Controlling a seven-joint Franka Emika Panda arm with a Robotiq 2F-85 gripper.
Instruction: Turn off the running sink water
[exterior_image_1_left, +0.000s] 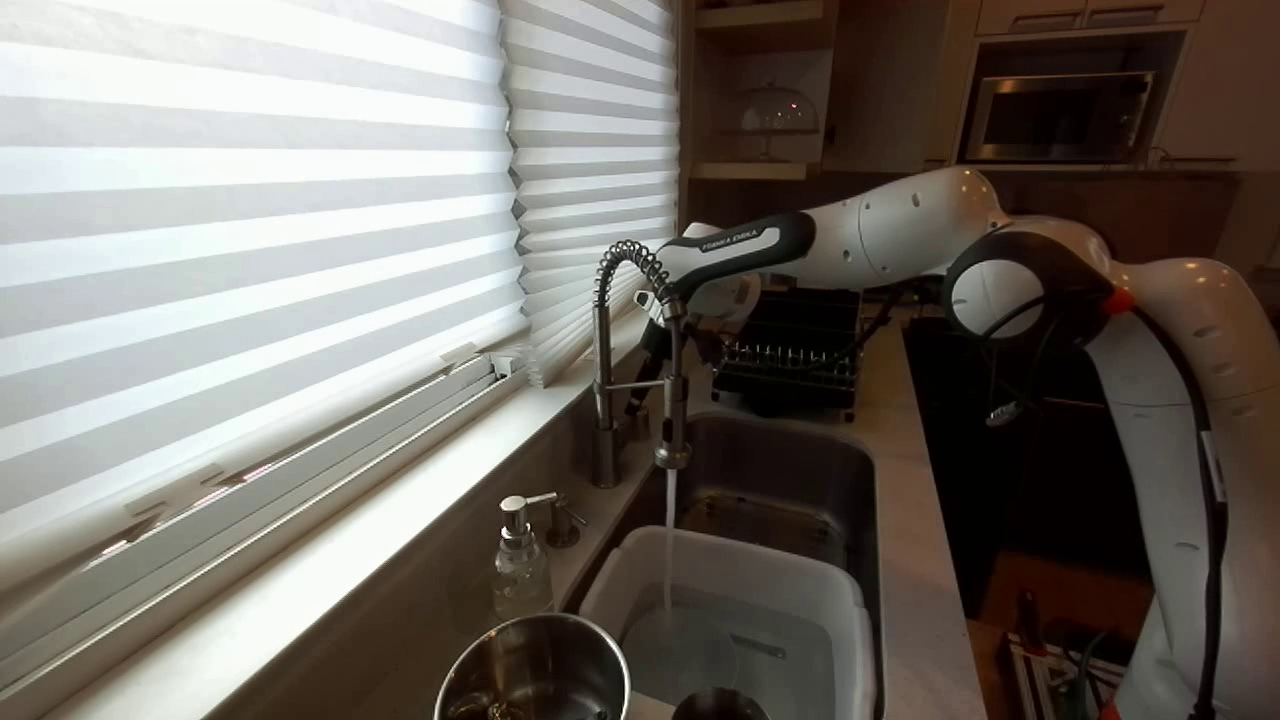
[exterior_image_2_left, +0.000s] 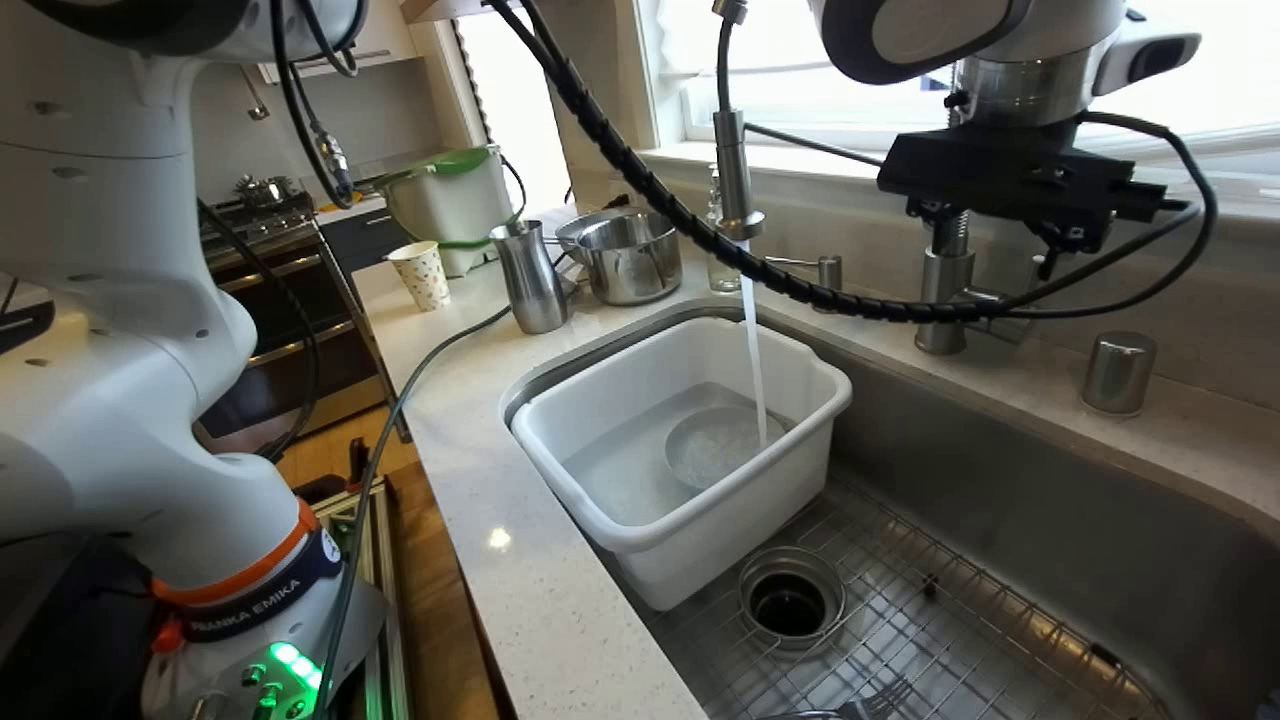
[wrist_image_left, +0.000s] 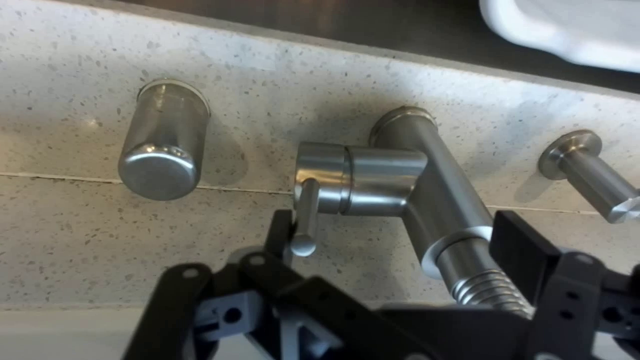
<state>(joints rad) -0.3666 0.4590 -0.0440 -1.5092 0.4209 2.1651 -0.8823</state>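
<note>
Stainless steel forms the long sink set into a speckled countertop, with a white plastic tub seated in the end nearer the metal pot. Pale water falls in a thin stream from the spray head of a spring-coil gooseneck faucet; the spray head points down, and the stream's long axis runs close to vertical, ending inside the tub. Low on the faucet post, a valve barrel juts sideways, lying along the sink's back edge toward a cylindrical steel cap. From the end of that barrel a slim lever sticks out, its long axis running toward the bottom of the wrist view and its blunt free end facing the camera. Above the faucet base hangs the black Robotiq gripper, its two fingers spread wide and nothing clamped between them. Within that gap the lever stands just beside the finger on the steel cap's side; whether they touch cannot be told. The slanting post shows between the fingers too, nearer the opposite one. In an exterior view the stream lies well apart from the gripper, off toward the pot.
</note>
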